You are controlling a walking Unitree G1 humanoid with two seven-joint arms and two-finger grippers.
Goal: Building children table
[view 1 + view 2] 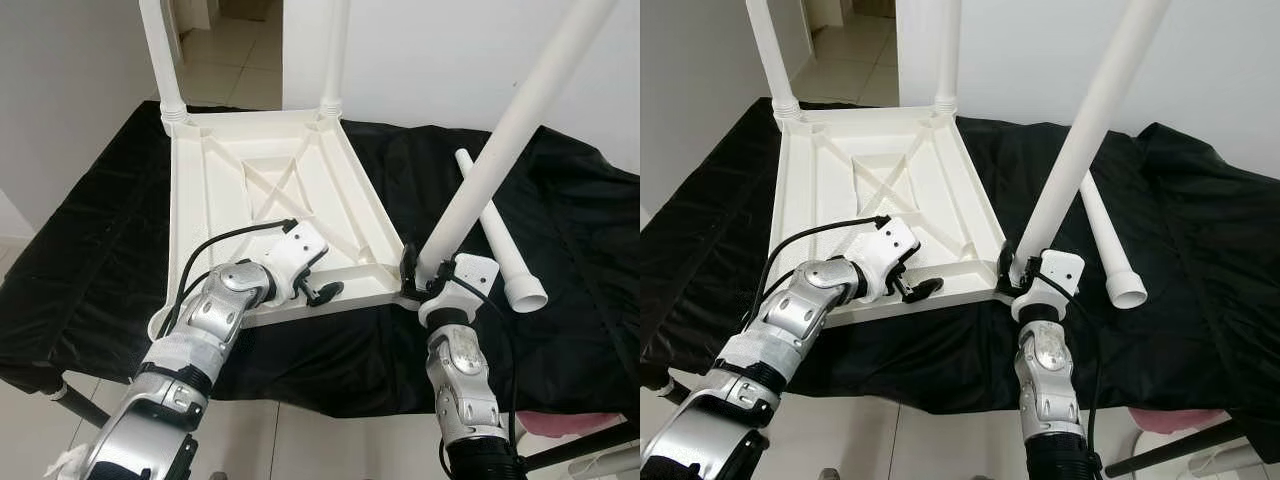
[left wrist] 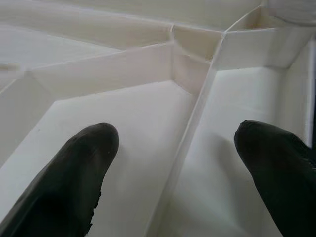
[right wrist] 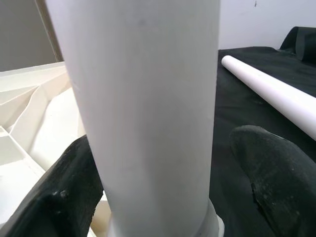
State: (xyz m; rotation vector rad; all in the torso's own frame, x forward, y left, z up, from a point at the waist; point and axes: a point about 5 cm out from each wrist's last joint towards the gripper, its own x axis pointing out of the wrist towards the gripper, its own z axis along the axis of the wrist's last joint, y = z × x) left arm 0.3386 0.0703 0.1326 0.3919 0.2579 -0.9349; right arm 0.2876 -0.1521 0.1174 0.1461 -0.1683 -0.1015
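- Your right tool (image 1: 420,275) is nearest you, at the near right corner of the upturned top (image 1: 265,190). Its fingers (image 3: 276,173) flank the third leg (image 1: 500,150); the left one presses the tube, the right one shows a small gap, so call the grip loose.
- That leg leans to the right, its foot at the corner socket. You are mid-step: seating leg three.
- Your left tool (image 1: 322,292) sits on the near edge of the top, fingers (image 2: 84,163) spread wide astride a rib (image 2: 190,133), holding nothing; it looks like it is bracing the top.
- The top lies upside down on the black-draped bench (image 1: 90,260).
- Next, I'd judge: stand the leg upright over the socket and push or twist it home while your left tool keeps the top from sliding.
- The fourth leg (image 1: 500,245) lies loose on the bench just right of the top; the near left corner has none.
- At the far corners, two legs (image 1: 160,55) stand fitted already.
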